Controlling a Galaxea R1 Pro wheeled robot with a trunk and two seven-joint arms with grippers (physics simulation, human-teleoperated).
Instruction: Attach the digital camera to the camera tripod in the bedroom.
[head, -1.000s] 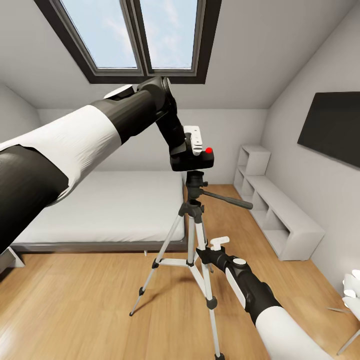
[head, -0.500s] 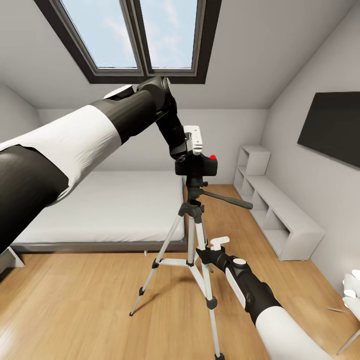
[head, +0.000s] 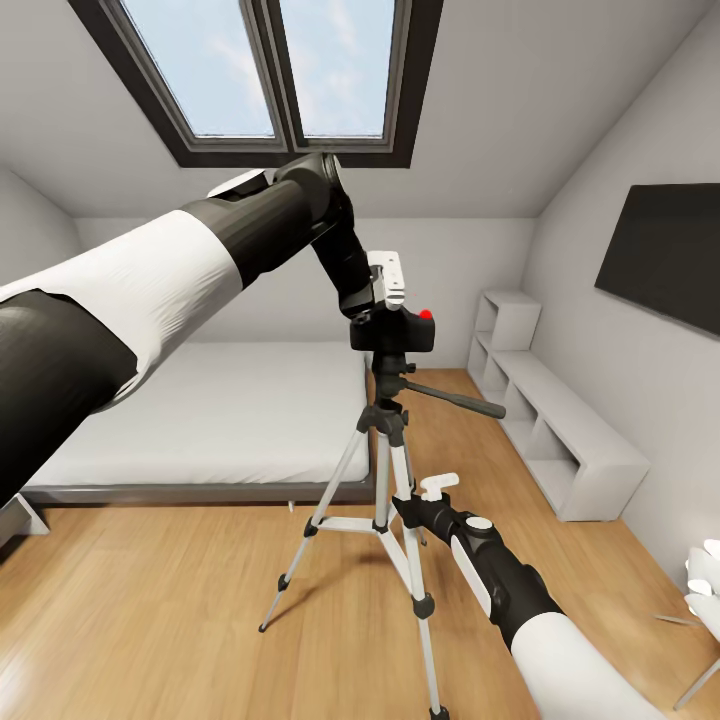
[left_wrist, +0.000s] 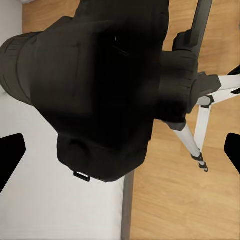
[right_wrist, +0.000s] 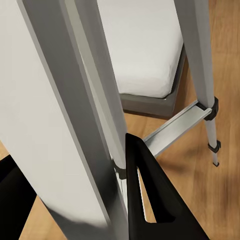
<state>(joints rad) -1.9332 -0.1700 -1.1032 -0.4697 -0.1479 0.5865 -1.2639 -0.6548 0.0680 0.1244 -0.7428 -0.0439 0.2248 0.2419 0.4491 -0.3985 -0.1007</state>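
The digital camera (head: 393, 331), black with a small red button on top, is seen seated on the dark grey head of the camera tripod (head: 388, 440), which stands on the light wood floor (head: 180, 610) of the bedroom, just in front of the grey bed (head: 200, 420) with its white mattress. The tripod's long pan handle is directed toward the white low shelf unit (head: 560, 430) along the right wall.

The left gripper (head: 392, 283) is held directly above the camera, the white part of its wrist rising just over the camera's top. In the left wrist view the camera (left_wrist: 95, 85) is seen between the two dark fingertips (left_wrist: 11, 157), which stand far apart at the picture's edges and well clear of the body; the jaws are wide open and nothing is gripped.

The right gripper (head: 425, 497) is placed low against the tripod's silver legs, just beside the black joint. In the right wrist view a leg (right_wrist: 75, 125) is seen between the dark fingers (right_wrist: 155, 200); whether it is clamped cannot be told.

A skylight (head: 280, 70) is set in the sloped ceiling, and a dark screen (head: 665, 255) is mounted on the right wall.
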